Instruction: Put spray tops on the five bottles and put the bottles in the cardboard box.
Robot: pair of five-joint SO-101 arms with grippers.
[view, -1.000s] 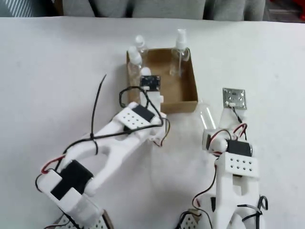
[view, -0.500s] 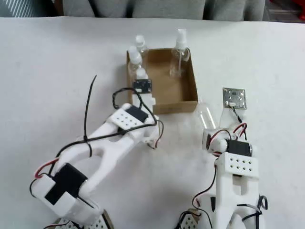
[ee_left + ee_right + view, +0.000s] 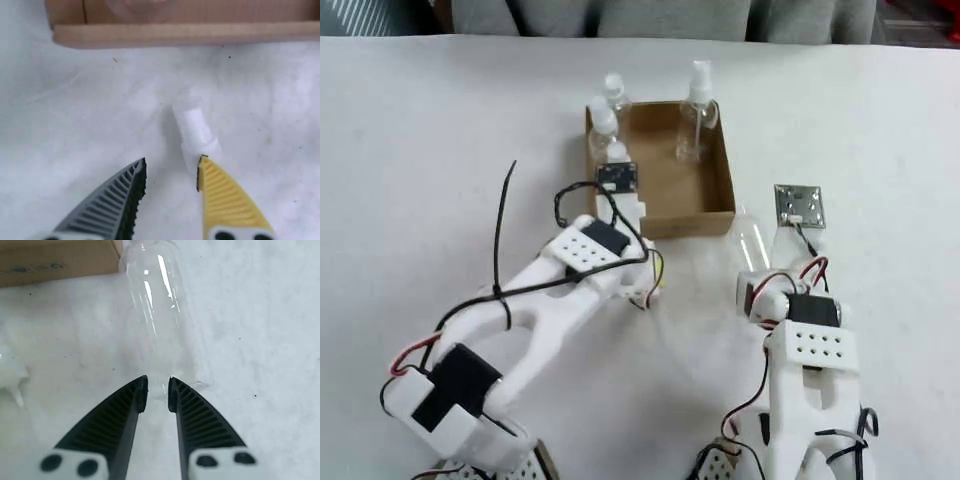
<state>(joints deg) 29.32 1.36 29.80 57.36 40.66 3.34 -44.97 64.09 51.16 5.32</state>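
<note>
Near centre frame in the high view, just outside the cardboard box [image 3: 665,222], the spray top [image 3: 195,131] lies before my spread-open left gripper [image 3: 171,167]; light, slick plastic, I judge, so I'd pinch its collar.

- Open cardboard box [image 3: 690,222] holds upright spray-topped bottles [image 3: 695,120].
- Clear bottle [image 3: 160,315] lies on its side by the box corner.
- White spray top [image 3: 195,132] lies on the tabletop [image 3: 75,110] near the box.

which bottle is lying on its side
The clear bottle on the table beside the cardboard box, in front of the right end effector. It lies flat without a spray top; the other bottles stand upright, capped.
</note>
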